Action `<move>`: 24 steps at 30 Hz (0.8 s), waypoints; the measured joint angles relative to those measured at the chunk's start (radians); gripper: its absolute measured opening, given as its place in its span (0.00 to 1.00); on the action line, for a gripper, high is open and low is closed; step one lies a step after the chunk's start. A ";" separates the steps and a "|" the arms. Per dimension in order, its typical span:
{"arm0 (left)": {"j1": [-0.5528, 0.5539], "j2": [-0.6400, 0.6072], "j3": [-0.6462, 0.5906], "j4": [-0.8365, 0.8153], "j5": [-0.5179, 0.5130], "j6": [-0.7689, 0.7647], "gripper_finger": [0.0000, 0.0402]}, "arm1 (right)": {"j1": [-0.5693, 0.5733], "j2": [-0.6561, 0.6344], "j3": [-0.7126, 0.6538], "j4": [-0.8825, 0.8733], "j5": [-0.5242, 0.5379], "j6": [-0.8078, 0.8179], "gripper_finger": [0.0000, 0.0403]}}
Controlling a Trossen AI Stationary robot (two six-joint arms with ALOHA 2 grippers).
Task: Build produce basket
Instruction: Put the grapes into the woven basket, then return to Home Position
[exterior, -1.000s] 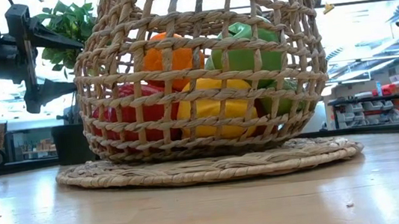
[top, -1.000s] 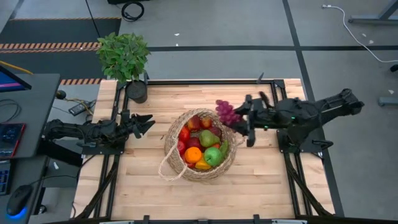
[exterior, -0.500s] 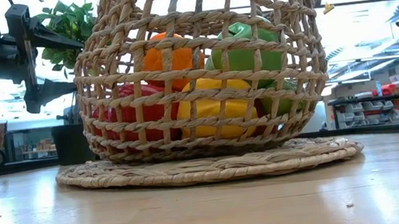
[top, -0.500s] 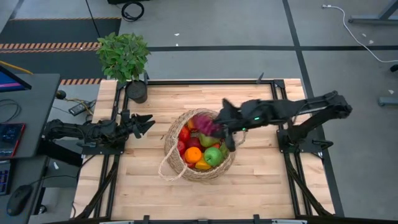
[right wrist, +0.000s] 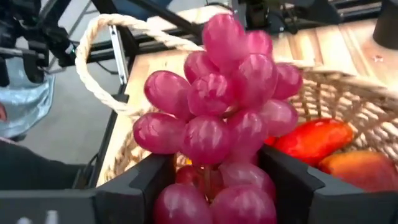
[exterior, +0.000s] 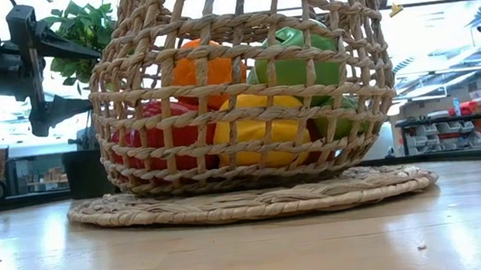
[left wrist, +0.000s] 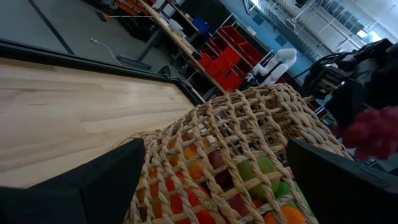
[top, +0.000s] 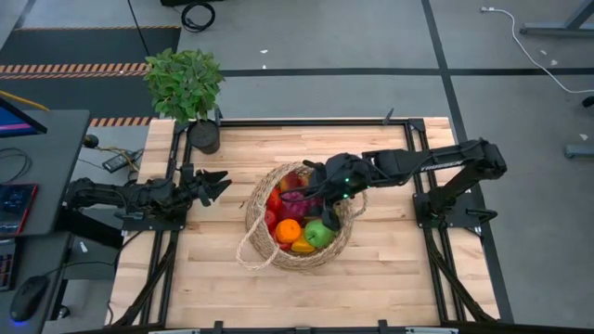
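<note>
Purple grape bunch (right wrist: 217, 118) sits between the right gripper (top: 320, 199)'s fingers, nipped closely, long axis along them, over the wicker basket (top: 255, 209). Inside lie an orange (top: 289, 230), green apple (top: 318, 234) and red pieces. Left gripper (top: 215, 184) waits beside it, fingers spread wide, empty.

Past the left hand (left wrist: 211, 186), the wicker basket (left wrist: 249, 124) of red, orange and green produce (left wrist: 249, 177) sits on the wooden bench (left wrist: 68, 106), purple grapes (left wrist: 373, 130) above its rim.
</note>
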 joint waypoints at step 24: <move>0.000 0.000 0.000 0.000 0.000 0.000 0.99 | -0.022 -0.391 -0.085 0.140 0.071 -0.051 0.79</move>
